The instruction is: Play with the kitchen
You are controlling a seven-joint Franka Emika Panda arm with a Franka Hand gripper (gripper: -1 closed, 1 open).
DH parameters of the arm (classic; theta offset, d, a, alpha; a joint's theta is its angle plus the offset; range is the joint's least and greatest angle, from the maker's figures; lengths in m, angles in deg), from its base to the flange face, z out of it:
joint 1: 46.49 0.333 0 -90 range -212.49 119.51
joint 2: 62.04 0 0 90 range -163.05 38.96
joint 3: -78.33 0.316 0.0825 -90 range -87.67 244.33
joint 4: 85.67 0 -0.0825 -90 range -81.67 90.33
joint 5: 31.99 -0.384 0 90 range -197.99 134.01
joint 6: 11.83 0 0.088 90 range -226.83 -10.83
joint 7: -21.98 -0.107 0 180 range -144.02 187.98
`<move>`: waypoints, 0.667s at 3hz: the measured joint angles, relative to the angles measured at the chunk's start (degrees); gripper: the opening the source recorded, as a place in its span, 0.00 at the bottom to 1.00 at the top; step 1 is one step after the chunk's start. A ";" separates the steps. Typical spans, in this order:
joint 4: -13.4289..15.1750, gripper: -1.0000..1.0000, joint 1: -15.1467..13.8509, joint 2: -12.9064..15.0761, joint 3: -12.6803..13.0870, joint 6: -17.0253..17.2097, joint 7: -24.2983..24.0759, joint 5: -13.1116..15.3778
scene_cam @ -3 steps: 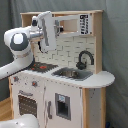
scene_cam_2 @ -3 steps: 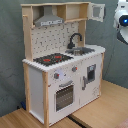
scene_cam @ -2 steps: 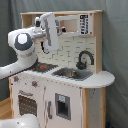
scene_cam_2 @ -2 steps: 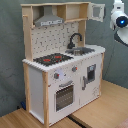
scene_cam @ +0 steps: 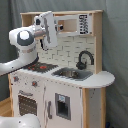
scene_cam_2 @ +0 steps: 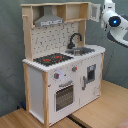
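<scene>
One arm (scene_cam: 22,42) before the kitchen (scene_cam_2: 65,75) stovetop (scene_cam_2: 52,59), faucet (scene_cam_2: 75,39) beyond; gripper state unclear.

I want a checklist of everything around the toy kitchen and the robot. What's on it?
Surface: the wooden floor shows under the kitchen in the second exterior view; nothing lies on it.
Job's things: the kitchen stands upright, with a black stovetop with red burners, a black faucet by the sink, a grey hood and an oven door that is closed.
Clutter: nothing seen.
Grippers: the arm is raised in front of the upper shelf; the fingers show in the first exterior view.
Cables: a black cable loops below the arm's wrist.
Surroundings: a grey curtain hangs behind.
</scene>
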 joint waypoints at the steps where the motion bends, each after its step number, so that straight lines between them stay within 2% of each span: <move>1: -4.09 0.00 -0.06 3.44 2.70 -0.12 -0.44 0.00; 2: -7.94 0.00 -0.78 6.40 6.35 -0.16 -1.73 0.00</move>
